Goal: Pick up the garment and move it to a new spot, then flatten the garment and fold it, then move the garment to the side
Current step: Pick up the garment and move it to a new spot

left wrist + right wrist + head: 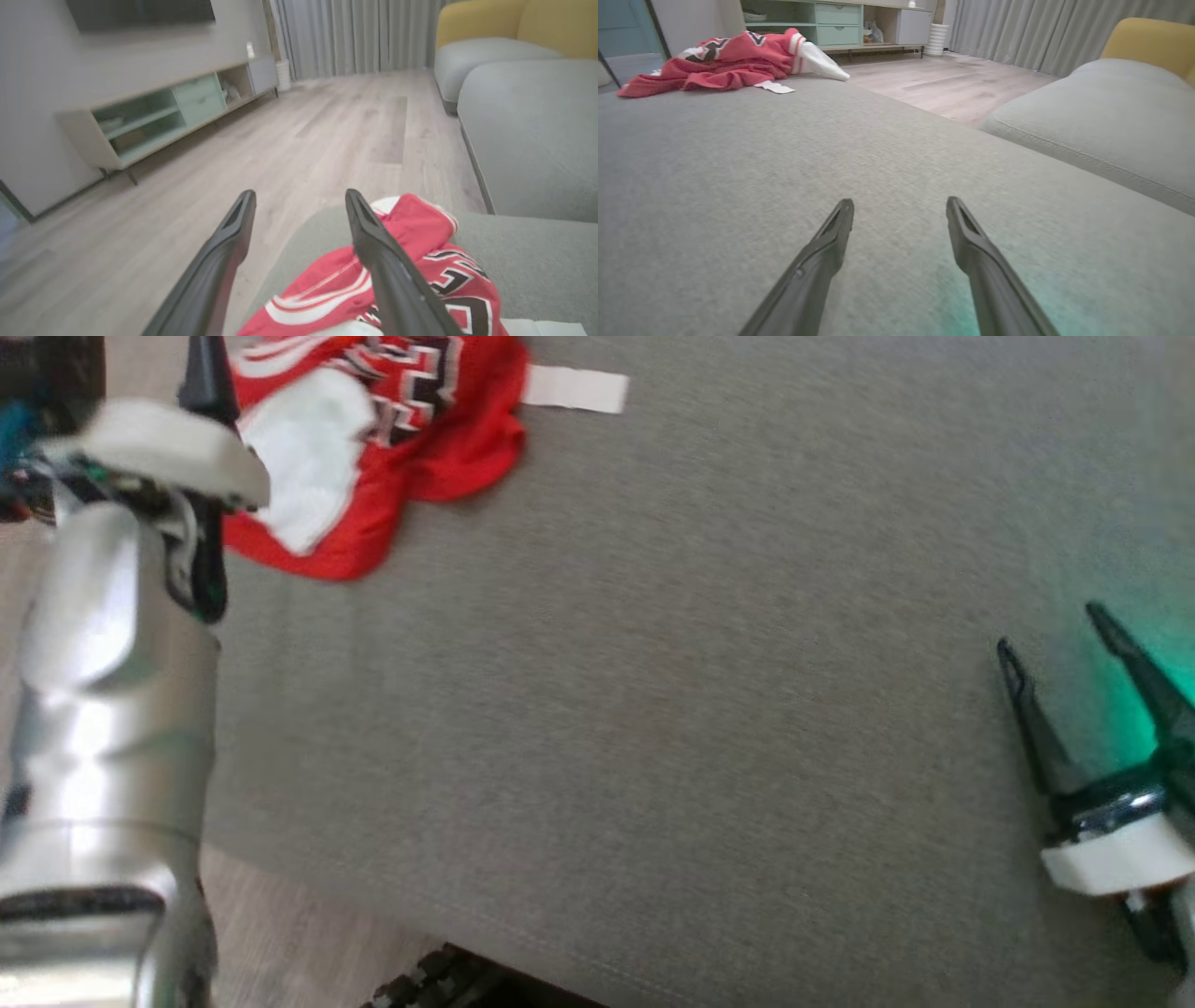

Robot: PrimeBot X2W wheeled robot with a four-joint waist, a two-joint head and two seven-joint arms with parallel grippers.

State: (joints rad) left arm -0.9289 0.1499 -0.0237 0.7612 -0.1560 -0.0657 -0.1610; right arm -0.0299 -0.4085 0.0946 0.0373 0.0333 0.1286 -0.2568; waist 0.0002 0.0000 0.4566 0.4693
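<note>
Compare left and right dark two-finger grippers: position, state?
The left gripper hangs at the crumpled red-and-white jersey on the grey fabric cushion; the right gripper is over bare cushion, apart from the jersey. Green light tints the cushion at the right, not the left. Both open, empty.

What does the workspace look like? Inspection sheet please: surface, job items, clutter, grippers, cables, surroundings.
Surface: grey cushion, mostly bare.
Job's things: red garment, crumpled near the cushion's far left edge, not folded.
Clutter: white slip beside the garment.
Grippers: left gripper open, empty, over the garment; right gripper open, empty, over bare cushion.
Cables: nothing seen.
Surroundings: wood floor, low cabinet, grey curtains, yellow-backed sofa.
</note>
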